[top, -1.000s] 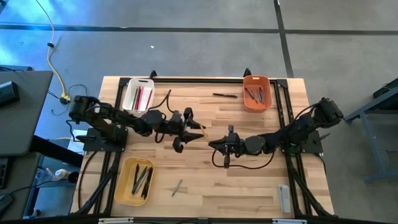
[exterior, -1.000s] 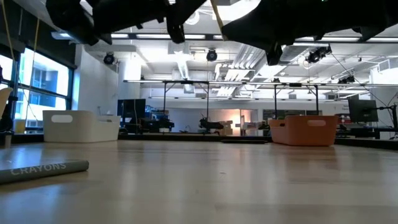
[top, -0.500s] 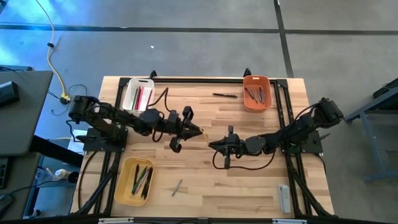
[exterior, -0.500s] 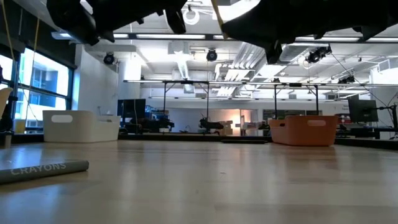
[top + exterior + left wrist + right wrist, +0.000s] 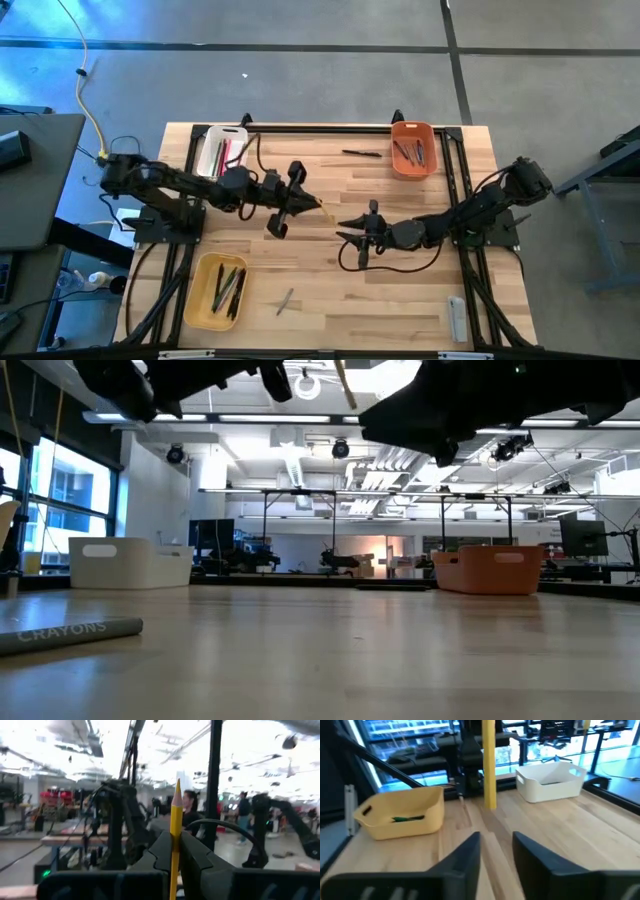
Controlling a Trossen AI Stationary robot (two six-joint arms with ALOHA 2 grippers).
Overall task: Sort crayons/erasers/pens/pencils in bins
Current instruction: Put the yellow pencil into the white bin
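We're at mid-table, and the left gripper (image 5: 312,203) has its fingers (image 5: 197,860) clamped shut on a yellow pencil (image 5: 175,832), sharpened tip standing clear above the jaws in the left wrist view. Facing it, the right gripper (image 5: 346,226) has its jaws parted with a clear gap and nothing in them; from the right wrist view we see the yellow shaft hanging just beyond its fingers (image 5: 465,852), apart from them. Both arms meet above the wooden table (image 5: 400,290), lifted off the surface, as the low view shows them overhead.

Moving outward, we see the white bin (image 5: 222,151) at the far left corner holding red and pink sticks, the orange bin (image 5: 412,148) at the far right with several dark ones, and the yellow bin (image 5: 220,290) near the front left with green and dark sticks. A black pen (image 5: 362,153) lies loose beside the orange bin, a grey crayon (image 5: 285,300) sits near the yellow bin, and a grey flat bar (image 5: 456,318) rests at the front right.
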